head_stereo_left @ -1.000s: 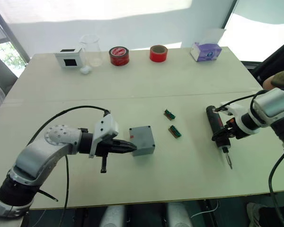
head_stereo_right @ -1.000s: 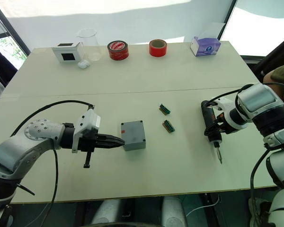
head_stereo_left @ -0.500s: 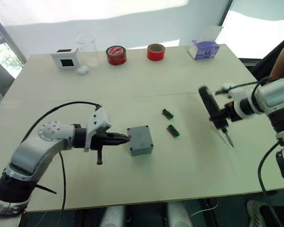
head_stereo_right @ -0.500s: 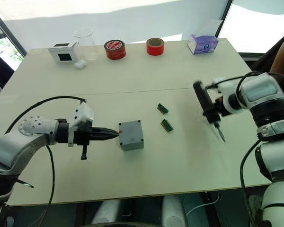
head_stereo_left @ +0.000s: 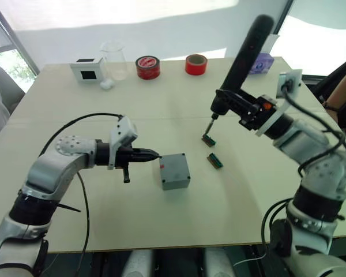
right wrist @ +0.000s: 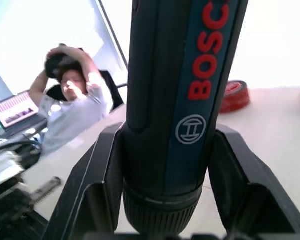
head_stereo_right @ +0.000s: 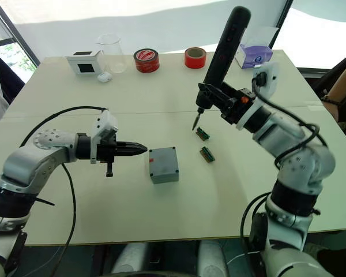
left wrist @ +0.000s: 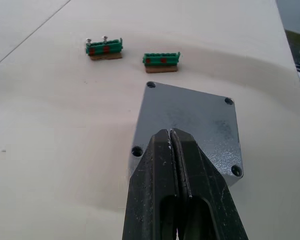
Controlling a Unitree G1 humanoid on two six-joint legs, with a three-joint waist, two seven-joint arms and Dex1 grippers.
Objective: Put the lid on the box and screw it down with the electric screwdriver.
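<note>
Now that my right arm has swung the tool up off the worktop, the lines read so:

Box: the box point(head_stereo_left: 175, 171) sits on the worktop point(head_stereo_left: 161, 104) near its middle, its red mark toward my left arm, where it was a second ago.
Lid: the lid point(left wrist: 189, 126) lies on top of the box, four corner holes showing; I judge it seated, but I cannot tell whether screws are in the holes.
Screwdriver: the electric screwdriver point(head_stereo_left: 240, 59) was lying flat by my right side a second ago; now it stands tilted, bit pointing down above the farther green terminal strip point(head_stereo_left: 207, 139), well apart from the box.
Right fingers: my right fingers point(right wrist: 238, 175) are clamped around the screwdriver's body.
Left fingers: my left fingers point(head_stereo_right: 128, 149) are pressed together and empty, tips just beside the box's marked side, not touching; they have drawn back slightly.
Meaning: lifting is done; I judge that bringing the bit over a corner hole comes next.
</note>
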